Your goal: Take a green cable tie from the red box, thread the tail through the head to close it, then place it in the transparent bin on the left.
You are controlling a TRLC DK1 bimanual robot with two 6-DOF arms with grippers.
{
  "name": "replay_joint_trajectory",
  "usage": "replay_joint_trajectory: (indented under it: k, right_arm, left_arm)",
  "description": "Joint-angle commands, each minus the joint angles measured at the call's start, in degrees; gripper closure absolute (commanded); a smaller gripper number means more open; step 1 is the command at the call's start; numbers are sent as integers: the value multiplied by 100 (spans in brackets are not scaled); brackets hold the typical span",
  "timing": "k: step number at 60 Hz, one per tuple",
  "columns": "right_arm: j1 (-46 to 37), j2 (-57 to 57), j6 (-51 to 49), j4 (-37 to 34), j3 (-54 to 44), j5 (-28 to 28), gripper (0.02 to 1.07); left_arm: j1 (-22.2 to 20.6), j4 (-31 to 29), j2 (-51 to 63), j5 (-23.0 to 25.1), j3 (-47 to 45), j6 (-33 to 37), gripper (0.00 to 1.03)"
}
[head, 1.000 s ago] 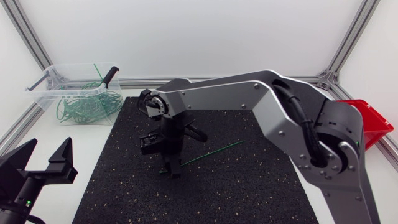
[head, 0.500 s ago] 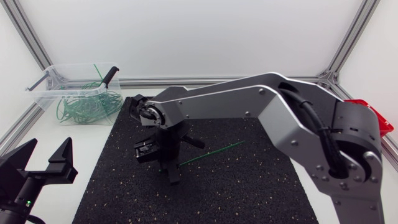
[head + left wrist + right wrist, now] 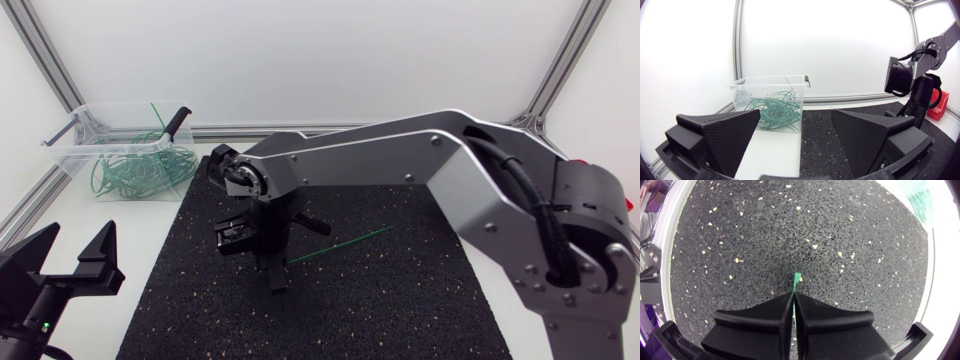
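**Step in hand.** We judge pick-up done, threading not begun. The right gripper (image 3: 793,296) points down over the middle of the black mat (image 3: 400,300), fingers pressed together and clamped on one end of the green cable tie (image 3: 340,244). In the right wrist view a short green tip sticks out just ahead of the fingertips. In the head view the rest of the tie runs out straight toward the right arm's side, low over or on the mat; we cannot tell which. No loop formed, and we cannot say which end is held (head vs. tail).

**Left side.** The left gripper (image 3: 78,236) sits at the near left corner, off the mat, fingers wide apart, nothing between them, well apart from the tie.

**Next move, our judgement.** Needs a 2nd hold. The left arm must come in and take the free end, then the tail has to be lined up w/ the small head slot. Fine alignment req'd, as the tie is thin and springy.

**Containers.**
- Transparent bin (image 3: 70,150), far left corner: holds a tangle of closed green ties, heaped many layers deep. A dark handle piece (image 3: 178,120) rests on its rim.
- Red box (image 3: 939,102), far right: mostly hidden behind the right arm, contents not visible.
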Motion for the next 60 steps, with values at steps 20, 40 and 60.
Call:
replay_joint_trajectory:
  k: [20, 40, 60]
  right_arm:
    - [-319, -1066, 581, -233, 271, -362, 101]
    - [-723, -2437, 1310, -541, 175, -1223, 101]
    - [-1312, -3641, 2049, -470, -186, -2489, 101]
  left_arm:
    - [-148, 173, -74, -44, -195, -132, 4]
    - [-508, -548, 585, 105, 1088, -159, 6]
    - [-613, -1532, 2115, 1731, 2652, -827, 13]
